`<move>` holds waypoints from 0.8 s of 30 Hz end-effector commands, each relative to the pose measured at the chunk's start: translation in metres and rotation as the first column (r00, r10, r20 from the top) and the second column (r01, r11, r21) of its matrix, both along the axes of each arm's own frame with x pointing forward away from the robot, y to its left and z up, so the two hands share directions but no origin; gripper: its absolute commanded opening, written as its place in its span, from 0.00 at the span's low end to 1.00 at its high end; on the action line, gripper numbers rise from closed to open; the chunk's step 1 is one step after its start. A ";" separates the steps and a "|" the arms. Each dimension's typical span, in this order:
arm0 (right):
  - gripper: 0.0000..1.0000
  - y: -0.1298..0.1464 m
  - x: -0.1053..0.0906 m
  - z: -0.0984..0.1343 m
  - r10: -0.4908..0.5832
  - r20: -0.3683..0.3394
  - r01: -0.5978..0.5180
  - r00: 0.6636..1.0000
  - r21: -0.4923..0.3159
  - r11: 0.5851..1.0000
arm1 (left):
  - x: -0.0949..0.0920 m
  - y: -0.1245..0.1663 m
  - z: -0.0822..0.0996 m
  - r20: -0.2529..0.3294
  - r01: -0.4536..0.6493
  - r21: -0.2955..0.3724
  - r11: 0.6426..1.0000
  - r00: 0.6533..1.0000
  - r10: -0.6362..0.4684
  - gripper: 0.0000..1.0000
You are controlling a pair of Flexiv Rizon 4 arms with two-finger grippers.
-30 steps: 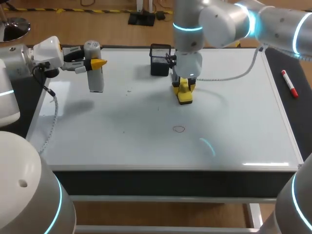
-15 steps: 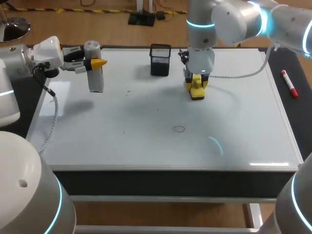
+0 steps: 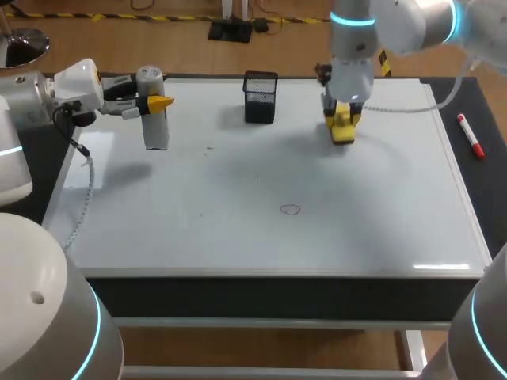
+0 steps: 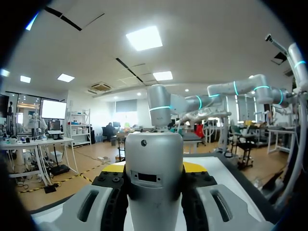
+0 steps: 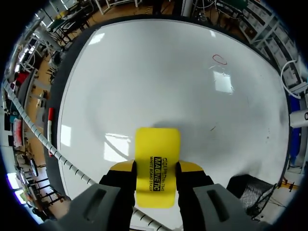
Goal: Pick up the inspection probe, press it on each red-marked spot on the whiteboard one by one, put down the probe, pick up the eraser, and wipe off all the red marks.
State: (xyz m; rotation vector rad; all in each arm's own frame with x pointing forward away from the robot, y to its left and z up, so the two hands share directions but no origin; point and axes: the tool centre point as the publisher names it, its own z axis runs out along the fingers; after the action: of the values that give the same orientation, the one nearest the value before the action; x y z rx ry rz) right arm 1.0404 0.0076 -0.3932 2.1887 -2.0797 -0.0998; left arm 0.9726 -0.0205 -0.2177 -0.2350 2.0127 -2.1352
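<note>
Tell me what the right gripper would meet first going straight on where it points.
Bare whiteboard, probably: the right gripper points down at it, and the yellow eraser it holds would touch first. Gap unclear.

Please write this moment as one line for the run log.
left gripper: shut on probe, left rear | right gripper: shut on eraser, right rear | red mark: unwiped, whiteboard centre

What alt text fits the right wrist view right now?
The right pincer is shut on a yellow eraser, held over the whiteboard. One small red ring mark lies on the board far ahead, and a black mesh holder stands beside the pincer.
</note>
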 end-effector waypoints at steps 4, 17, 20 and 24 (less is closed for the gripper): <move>0.00 -0.056 0.021 0.031 -0.062 0.009 0.061 0.998 0.033 0.998 | 0.000 0.000 0.000 0.003 -0.001 -0.002 1.000 1.000 0.001 0.00; 0.00 -0.128 0.036 0.043 -0.204 -0.013 0.204 0.979 0.065 0.977 | 0.000 0.000 0.000 0.003 -0.001 -0.002 1.000 1.000 0.001 0.00; 0.00 -0.135 0.032 0.044 -0.213 -0.024 0.214 0.977 0.081 0.973 | 0.000 0.000 0.000 0.003 -0.001 -0.002 1.000 1.000 0.001 0.00; 0.00 -0.144 0.029 0.044 -0.219 -0.027 0.221 0.975 0.087 0.971 | 0.000 0.000 0.000 0.003 -0.001 -0.002 1.000 1.000 0.001 0.00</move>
State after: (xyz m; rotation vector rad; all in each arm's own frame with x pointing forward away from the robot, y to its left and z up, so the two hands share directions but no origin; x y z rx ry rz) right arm 1.0721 -0.1295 -0.3513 1.9766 -2.3382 -0.2276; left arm 0.9726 -0.0205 -0.2177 -0.2349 2.0127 -2.1352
